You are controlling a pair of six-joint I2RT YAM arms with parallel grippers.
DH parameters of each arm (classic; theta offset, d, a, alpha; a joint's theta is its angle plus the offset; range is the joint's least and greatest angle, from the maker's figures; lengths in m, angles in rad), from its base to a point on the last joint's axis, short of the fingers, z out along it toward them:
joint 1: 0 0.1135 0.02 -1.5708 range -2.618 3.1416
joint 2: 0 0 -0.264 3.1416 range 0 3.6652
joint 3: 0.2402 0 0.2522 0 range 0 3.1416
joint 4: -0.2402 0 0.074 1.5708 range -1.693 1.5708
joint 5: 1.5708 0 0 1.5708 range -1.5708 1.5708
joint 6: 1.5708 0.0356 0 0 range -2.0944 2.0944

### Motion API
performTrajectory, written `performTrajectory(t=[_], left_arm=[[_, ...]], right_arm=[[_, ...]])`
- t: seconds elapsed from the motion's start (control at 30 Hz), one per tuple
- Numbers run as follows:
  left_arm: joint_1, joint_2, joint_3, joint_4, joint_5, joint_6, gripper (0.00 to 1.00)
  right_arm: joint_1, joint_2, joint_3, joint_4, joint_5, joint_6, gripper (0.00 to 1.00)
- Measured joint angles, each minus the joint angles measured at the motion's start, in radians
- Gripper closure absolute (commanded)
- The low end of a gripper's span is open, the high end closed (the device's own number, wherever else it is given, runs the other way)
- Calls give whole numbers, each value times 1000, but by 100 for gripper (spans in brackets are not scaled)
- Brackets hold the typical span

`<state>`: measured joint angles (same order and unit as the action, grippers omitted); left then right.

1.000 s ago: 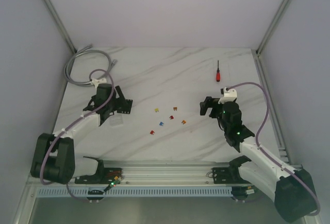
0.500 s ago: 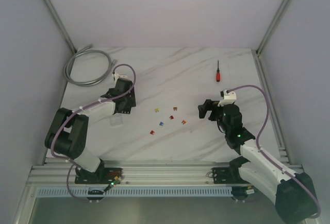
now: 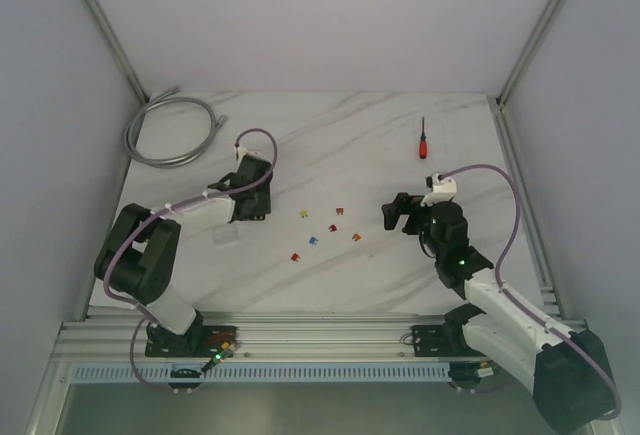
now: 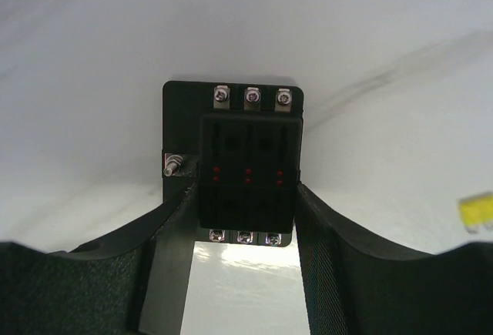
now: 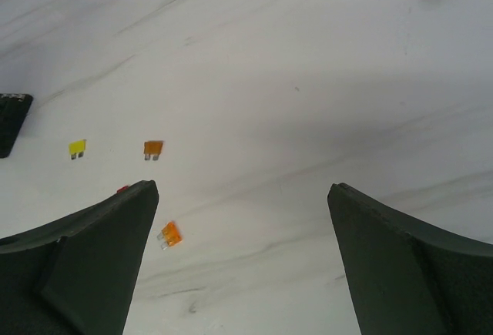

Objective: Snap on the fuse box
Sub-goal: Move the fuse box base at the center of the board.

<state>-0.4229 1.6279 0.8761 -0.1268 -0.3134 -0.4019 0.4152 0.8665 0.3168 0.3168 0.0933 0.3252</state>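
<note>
Right, I am looking at the fuse box (image 4: 248, 169) lying flat on the marble table (image 3: 400, 155). The left gripper (image 4: 246, 192) is clamping it, one finger pressing against each side of its raised housing (the screw terminals at the box's far end are showing beyond the fingertips). The right gripper (image 5: 243, 190) is hovering well to the right of the fuse box, fingers spread wide and holding nothing, with the loose fuses (image 3: 328, 227) lying between it and the box.
</note>
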Motion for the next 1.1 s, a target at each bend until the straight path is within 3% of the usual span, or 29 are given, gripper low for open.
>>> performTrajectory(t=[0.23, 0.57, 1.1], left_arm=[[-124, 12, 15, -1, 22, -90, 42], [-290, 32, 18, 10, -3, -279, 31], [-449, 147, 144, 37, 8, -452, 23]], right_arm=[[28, 33, 8, -12, -20, 4, 0], [101, 71, 11, -21, -37, 34, 0], [135, 137, 47, -30, -24, 36, 2]])
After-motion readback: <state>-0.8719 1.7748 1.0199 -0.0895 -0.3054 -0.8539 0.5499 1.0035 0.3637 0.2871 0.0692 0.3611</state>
